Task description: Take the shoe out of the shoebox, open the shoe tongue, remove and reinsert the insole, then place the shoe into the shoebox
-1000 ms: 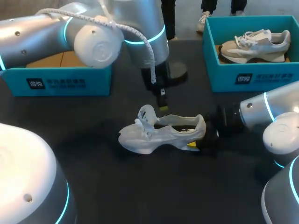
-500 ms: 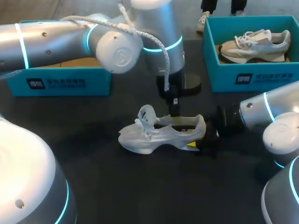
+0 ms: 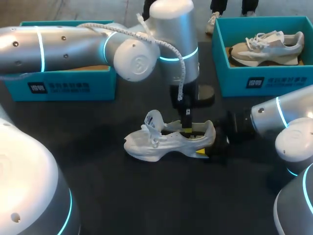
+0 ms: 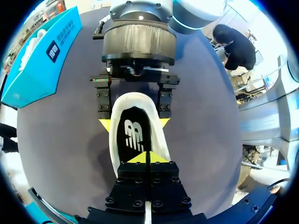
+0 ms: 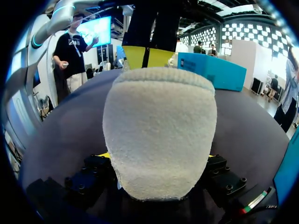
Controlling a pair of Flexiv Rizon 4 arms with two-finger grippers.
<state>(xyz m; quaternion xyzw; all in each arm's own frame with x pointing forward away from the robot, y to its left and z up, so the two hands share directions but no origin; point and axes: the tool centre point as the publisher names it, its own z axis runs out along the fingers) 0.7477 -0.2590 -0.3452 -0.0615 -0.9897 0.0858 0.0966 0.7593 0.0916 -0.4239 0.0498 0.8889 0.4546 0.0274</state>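
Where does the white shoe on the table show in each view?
Head view: white shoe mid-table, under the left gripper.
Left wrist view: its opening directly ahead of that gripper.
Right wrist view: its heel fills the middle, held by the right gripper.
Shared landmark: left gripper's yellow tips.

This looks like a robotics lab with a bench rigged for trials. Two thick silver machine arms, the left arm [image 3: 73, 44] and the right arm [image 3: 283, 117], carry glowing cyan rings at their joints and bend over a dark matte table [image 3: 146, 196]. A left shoebox [image 3: 63, 85] and a right shoebox [image 3: 254, 81], both teal, stand on it, with a white shoe [image 3: 161, 142] between them.
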